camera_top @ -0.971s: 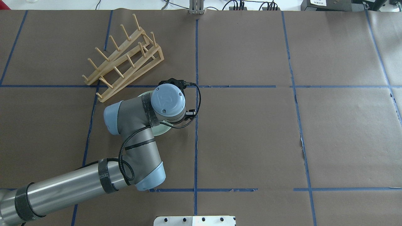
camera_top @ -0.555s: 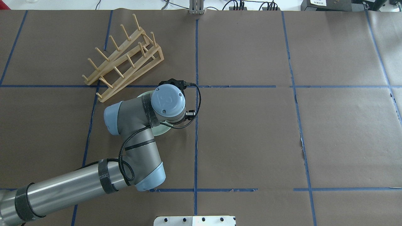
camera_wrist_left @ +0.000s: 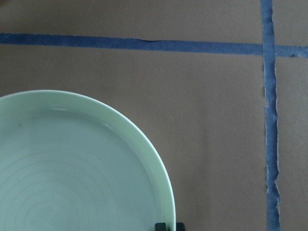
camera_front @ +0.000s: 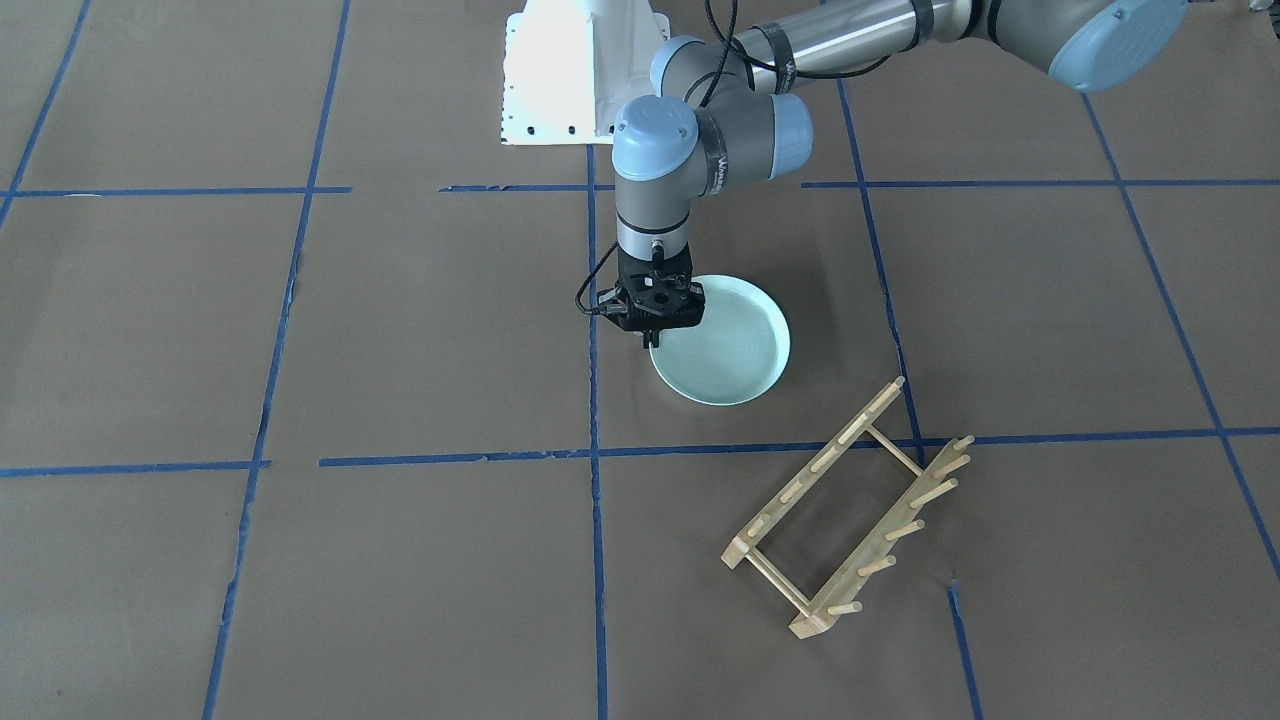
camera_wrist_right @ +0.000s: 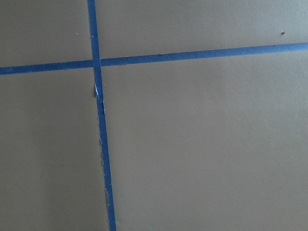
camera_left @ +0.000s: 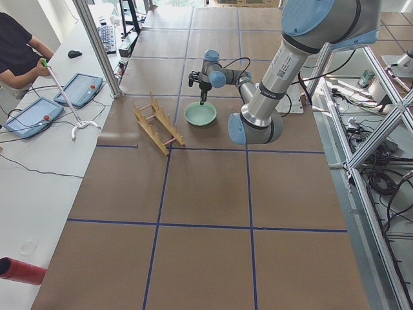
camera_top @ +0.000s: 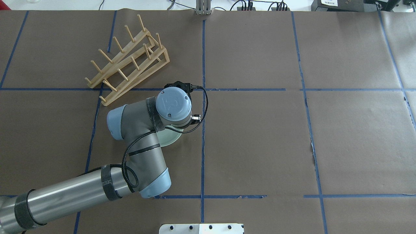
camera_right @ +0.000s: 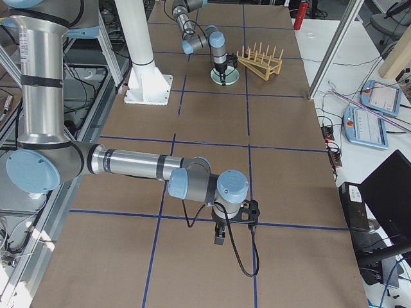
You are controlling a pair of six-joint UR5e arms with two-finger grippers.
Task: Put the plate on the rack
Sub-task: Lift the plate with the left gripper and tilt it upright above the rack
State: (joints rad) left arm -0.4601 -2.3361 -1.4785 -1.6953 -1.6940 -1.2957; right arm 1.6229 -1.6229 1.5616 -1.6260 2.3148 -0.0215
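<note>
The pale mint-green plate (camera_front: pixel 725 345) lies near the table's middle, at or just above the paper. It also shows in the overhead view (camera_top: pixel 170 138), mostly hidden under my left wrist. My left gripper (camera_front: pixel 650 343) points straight down and is shut on the plate's rim. The left wrist view shows the two dark fingertips (camera_wrist_left: pixel 166 226) pinching the plate (camera_wrist_left: pixel 72 178) at its edge. The wooden rack (camera_front: pixel 882 540) stands empty beyond the plate, to its far left in the overhead view (camera_top: pixel 136 79). My right gripper (camera_right: pixel 219 239) hangs over bare paper far away; I cannot tell whether it is open or shut.
Brown paper with blue tape lines (camera_front: pixel 590 455) covers the table. The white robot base (camera_front: pixel 560 70) stands at the robot's edge. An operator (camera_left: pixel 16 45) sits with tablets beyond the far edge. A red cylinder (camera_left: pixel 19 271) lies off the table.
The plate has shifted a little toward the robot under the left wrist; its far rim no longer shows beside the wrist. The arm has barely moved.
</note>
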